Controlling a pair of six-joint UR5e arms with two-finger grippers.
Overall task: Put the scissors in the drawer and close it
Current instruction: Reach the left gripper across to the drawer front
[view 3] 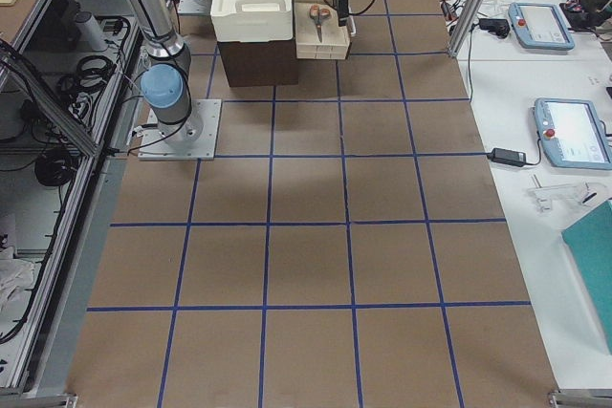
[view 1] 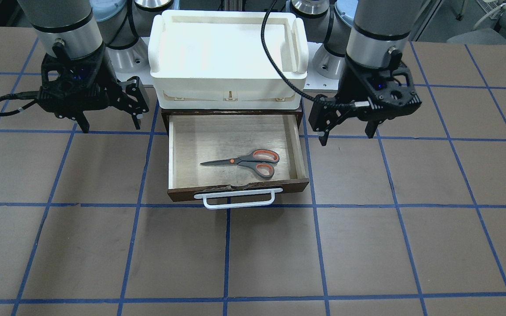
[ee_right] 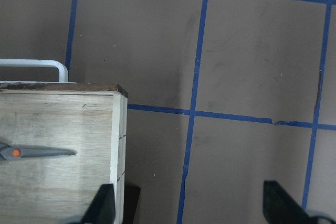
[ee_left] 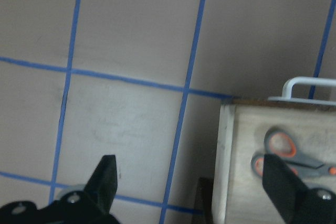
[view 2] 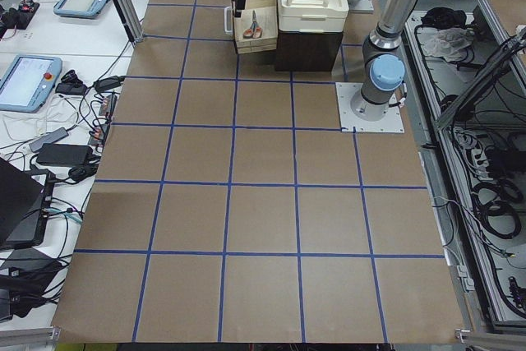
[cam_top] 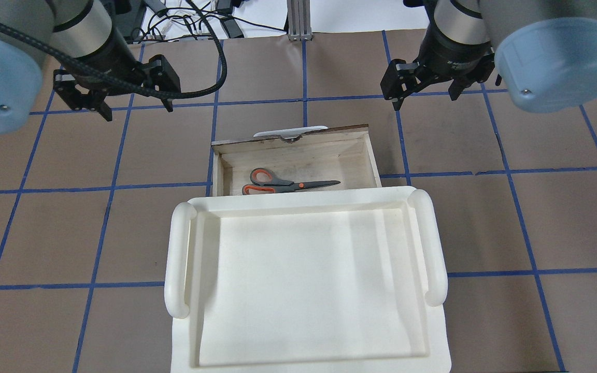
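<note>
The scissors (view 1: 248,162) have grey handles lined with orange and lie flat inside the open drawer (view 1: 299,147). The drawer has a pale wood interior, a dark brown front and a white bar handle (view 1: 234,200). In the overhead view the scissors (cam_top: 283,183) lie nearer the front of the drawer (cam_top: 298,147). My left gripper (cam_top: 138,110) is open and empty, hovering over the table beside the drawer. My right gripper (cam_top: 425,101) is open and empty on the other side. The left wrist view shows the scissors' handles (ee_left: 283,153). The right wrist view shows the blade tip (ee_right: 44,152).
A white tray-like bin (cam_top: 303,280) sits on top of the dark cabinet (view 2: 304,51) that holds the drawer. The brown table has a grid of blue tape lines (view 1: 226,254). Operator desks with tablets (view 3: 574,131) stand beyond the table's edge.
</note>
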